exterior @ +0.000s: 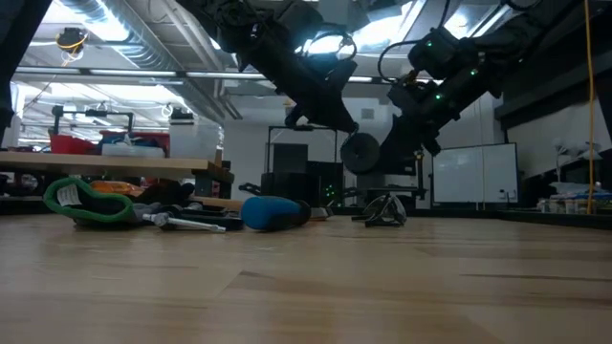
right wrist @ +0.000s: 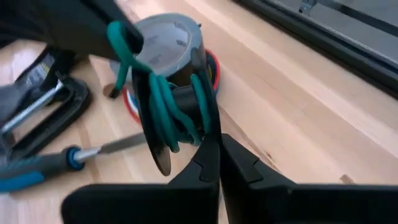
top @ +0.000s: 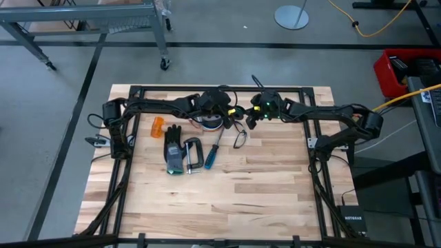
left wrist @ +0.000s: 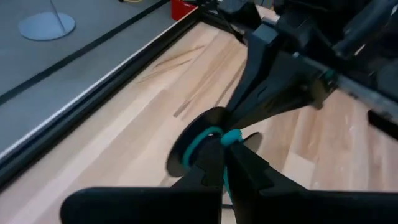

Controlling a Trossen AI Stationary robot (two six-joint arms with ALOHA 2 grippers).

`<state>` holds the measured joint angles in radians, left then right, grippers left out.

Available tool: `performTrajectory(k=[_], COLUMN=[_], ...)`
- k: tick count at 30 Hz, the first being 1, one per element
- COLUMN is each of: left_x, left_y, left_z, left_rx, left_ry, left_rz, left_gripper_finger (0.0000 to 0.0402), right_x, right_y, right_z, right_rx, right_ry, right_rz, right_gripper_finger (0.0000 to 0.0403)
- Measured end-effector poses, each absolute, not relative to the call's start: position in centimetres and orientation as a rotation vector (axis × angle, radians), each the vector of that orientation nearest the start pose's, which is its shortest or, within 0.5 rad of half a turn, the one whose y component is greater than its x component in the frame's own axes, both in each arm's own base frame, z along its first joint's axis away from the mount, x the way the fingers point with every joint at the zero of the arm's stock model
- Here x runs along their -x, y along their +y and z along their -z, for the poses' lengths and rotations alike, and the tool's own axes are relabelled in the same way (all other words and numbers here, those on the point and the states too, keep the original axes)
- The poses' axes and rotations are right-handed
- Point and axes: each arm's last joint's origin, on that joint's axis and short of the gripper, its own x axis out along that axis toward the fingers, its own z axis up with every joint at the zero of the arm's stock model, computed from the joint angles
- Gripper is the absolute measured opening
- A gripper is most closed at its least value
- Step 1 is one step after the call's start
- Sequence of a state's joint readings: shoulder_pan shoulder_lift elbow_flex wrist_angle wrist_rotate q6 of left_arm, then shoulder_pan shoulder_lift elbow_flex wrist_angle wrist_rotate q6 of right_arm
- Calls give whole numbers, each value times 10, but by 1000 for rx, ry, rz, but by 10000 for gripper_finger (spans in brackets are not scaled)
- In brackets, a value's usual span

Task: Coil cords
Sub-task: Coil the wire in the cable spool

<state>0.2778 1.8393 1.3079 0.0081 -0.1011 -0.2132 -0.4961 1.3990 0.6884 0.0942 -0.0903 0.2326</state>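
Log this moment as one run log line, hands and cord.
left hand: shut on teal cord | right hand: shut on rim of black spool | teal cord: wound on spool, end at left hand, above tape roll | black cord: on table

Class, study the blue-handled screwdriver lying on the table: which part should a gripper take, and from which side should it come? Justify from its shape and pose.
Grip the blue handle, its thickest part, coming straight down from above with the fingers across its width. The screwdriver lies flat, and its thin shaft points toward the tape roll, where both grippers crowd; the handle end looks freer, though the clamp lies close alongside.
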Motion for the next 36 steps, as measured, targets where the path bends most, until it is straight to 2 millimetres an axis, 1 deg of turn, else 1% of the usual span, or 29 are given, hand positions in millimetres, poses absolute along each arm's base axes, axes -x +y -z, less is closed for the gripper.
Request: performTrajectory(k=[5, 17, 21, 29, 32, 36], left_x=[-399, -399, -399, -400, -400, -401], left_y=[115, 116, 116, 112, 111, 110], left_z=[-237, -238, -240, -240, -240, -240], left_rx=[320, 344, 355, 375, 376, 357], left_ry=[473, 465, 452, 445, 445, 449], left_rz=[-416, -426, -427, -422, -421, -415], left_gripper_finger=[0, 0, 0, 0, 1, 16], right_x=[-251, -258, -264, -272, -273, -273], right_y=[-134, -136, -130, -113, -111, -112], right_z=[-193, -196, -200, -201, -201, -202], right_rx=[-451, -509, -502, -455, -445, -444], right_ry=[483, 384, 343, 325, 321, 312], right_rz=[495, 464, 450, 532, 549, 550], right_gripper_finger=[1, 1, 1, 1, 1, 1])
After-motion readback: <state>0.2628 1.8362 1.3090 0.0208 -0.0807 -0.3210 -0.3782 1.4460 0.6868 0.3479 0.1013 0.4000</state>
